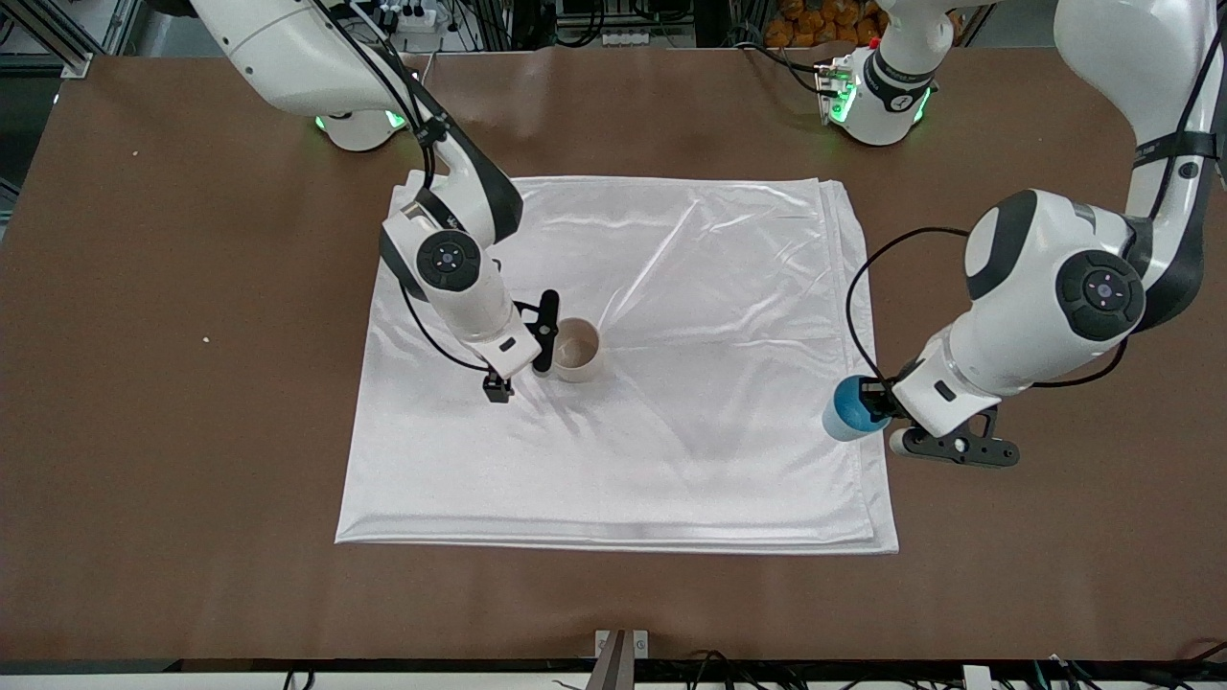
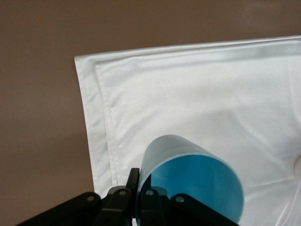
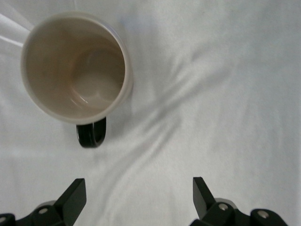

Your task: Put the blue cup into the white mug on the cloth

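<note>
The white mug (image 1: 578,350) stands upright on the cloth (image 1: 671,287), toward the right arm's end, its black handle (image 3: 91,133) facing my right gripper (image 1: 522,360). That gripper is open just beside the mug, low over the cloth, with nothing between its fingers (image 3: 73,197). In the right wrist view the mug (image 3: 75,66) shows a pale empty inside. My left gripper (image 1: 877,410) is shut on the wall of the blue cup (image 1: 848,409), one finger inside and one outside. It holds the cup tilted over the cloth's edge at the left arm's end. The cup's bright blue inside (image 2: 197,183) faces the left wrist camera.
The cloth lies in the middle of a brown table (image 1: 192,383), with bare brown surface all around it. The cloth's corner and hem (image 2: 94,108) lie near the held cup. A small camera mount (image 1: 621,652) sits at the table's near edge.
</note>
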`<state>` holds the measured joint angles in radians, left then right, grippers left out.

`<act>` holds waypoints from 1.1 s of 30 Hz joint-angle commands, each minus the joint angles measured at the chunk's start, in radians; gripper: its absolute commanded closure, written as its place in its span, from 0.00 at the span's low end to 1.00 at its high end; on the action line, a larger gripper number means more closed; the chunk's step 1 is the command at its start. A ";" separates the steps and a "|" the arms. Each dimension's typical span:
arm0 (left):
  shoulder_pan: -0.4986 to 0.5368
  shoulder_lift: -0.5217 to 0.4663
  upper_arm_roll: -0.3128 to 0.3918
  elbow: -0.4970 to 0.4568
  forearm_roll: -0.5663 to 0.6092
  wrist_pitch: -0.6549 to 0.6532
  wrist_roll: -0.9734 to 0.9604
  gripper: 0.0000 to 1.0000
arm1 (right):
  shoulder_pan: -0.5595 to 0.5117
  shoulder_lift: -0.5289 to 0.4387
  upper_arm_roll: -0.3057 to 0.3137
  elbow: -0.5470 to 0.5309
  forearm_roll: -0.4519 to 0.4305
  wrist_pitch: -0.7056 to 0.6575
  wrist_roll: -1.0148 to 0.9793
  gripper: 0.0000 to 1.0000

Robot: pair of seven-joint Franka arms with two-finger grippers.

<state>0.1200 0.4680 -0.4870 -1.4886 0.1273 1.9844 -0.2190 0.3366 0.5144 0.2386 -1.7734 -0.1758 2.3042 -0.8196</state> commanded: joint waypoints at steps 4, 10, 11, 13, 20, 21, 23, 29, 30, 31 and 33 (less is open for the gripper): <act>-0.072 -0.017 -0.031 -0.001 0.000 -0.048 -0.171 1.00 | -0.091 -0.168 0.016 -0.021 -0.013 -0.143 0.007 0.00; -0.157 -0.012 -0.027 0.013 -0.002 -0.047 -0.186 1.00 | -0.129 -0.290 0.014 -0.021 -0.008 -0.249 0.007 0.00; -0.164 -0.009 -0.028 0.017 -0.003 -0.047 -0.201 1.00 | -0.143 -0.309 0.014 -0.021 -0.008 -0.264 0.007 0.00; -0.195 -0.005 -0.028 0.019 -0.003 -0.047 -0.235 1.00 | -0.162 -0.347 0.016 -0.021 -0.004 -0.295 0.008 0.00; -0.293 0.020 -0.021 0.033 0.002 -0.029 -0.286 1.00 | -0.234 -0.468 0.013 -0.026 0.041 -0.410 0.008 0.00; -0.298 0.021 -0.021 0.033 0.002 -0.022 -0.286 1.00 | -0.244 -0.485 0.013 -0.027 0.044 -0.423 0.008 0.00; -0.312 0.029 -0.021 0.033 0.002 -0.001 -0.298 1.00 | -0.267 -0.517 0.013 -0.031 0.045 -0.448 0.010 0.00; -0.373 0.054 -0.018 0.034 0.002 0.045 -0.364 1.00 | -0.333 -0.589 0.010 -0.049 0.059 -0.482 0.017 0.00; -0.381 0.060 -0.015 0.034 0.002 0.053 -0.370 1.00 | -0.346 -0.600 0.010 -0.050 0.065 -0.483 0.020 0.00; -0.387 0.061 -0.012 0.034 0.002 0.059 -0.373 1.00 | -0.358 -0.609 0.008 -0.054 0.068 -0.483 0.020 0.00; -0.411 0.067 -0.005 0.034 0.003 0.074 -0.376 1.00 | -0.381 -0.626 0.008 -0.061 0.070 -0.483 0.023 0.00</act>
<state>-0.2383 0.5033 -0.5141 -1.4857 0.1274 2.0313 -0.5604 0.0156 -0.0415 0.2380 -1.7808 -0.1344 1.8166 -0.8165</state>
